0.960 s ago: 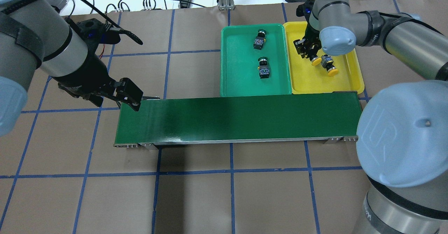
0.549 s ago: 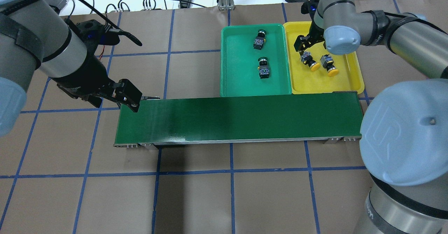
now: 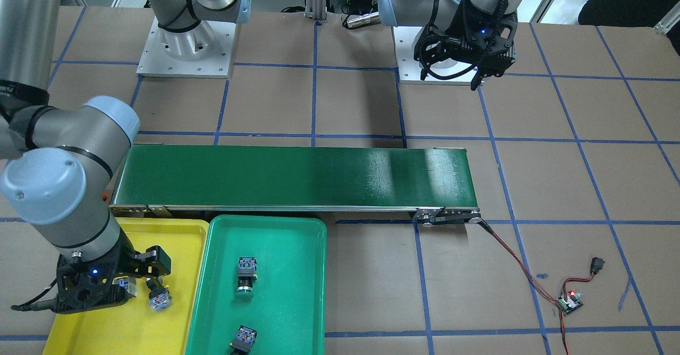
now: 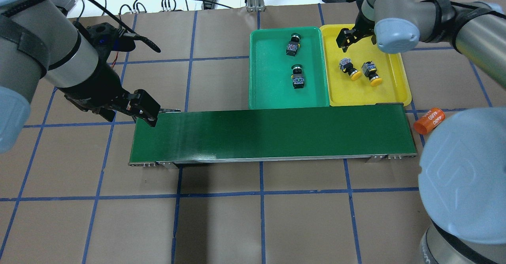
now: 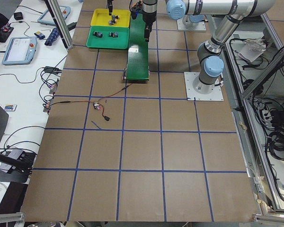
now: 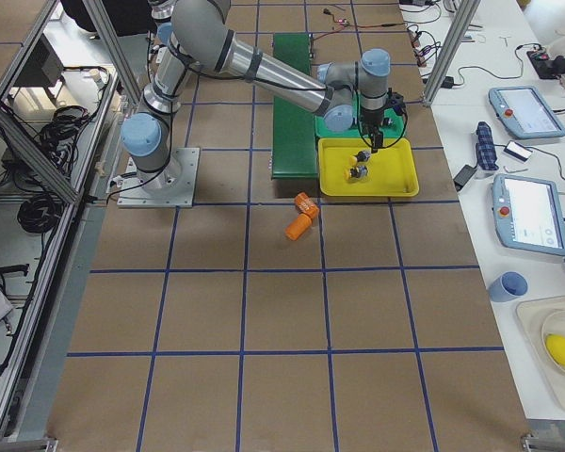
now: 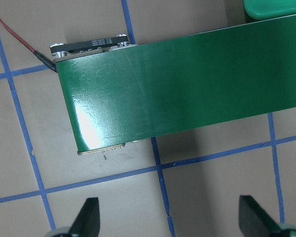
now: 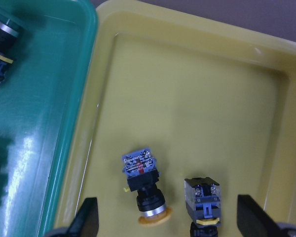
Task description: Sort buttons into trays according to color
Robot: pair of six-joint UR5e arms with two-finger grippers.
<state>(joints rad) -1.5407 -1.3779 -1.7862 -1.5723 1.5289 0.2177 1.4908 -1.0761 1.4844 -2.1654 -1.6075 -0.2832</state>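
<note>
Two yellow-capped buttons lie side by side in the yellow tray; the right wrist view shows them on their sides. Two green-capped buttons lie in the green tray. My right gripper hangs open and empty above the yellow tray's far end, clear of the buttons. My left gripper is open and empty at the left end of the conveyor, its fingers wide apart over bare table.
The long dark green conveyor belt runs across in front of both trays. An orange cylinder marked 4680 lies off its right end. A small circuit board with red wires sits beyond the belt's left end. Cables lie along the far edge.
My right gripper let go of a yellow-capped button in the yellow tray, then rose and drew back toward the tray's far end. The left arm barely moved.
</note>
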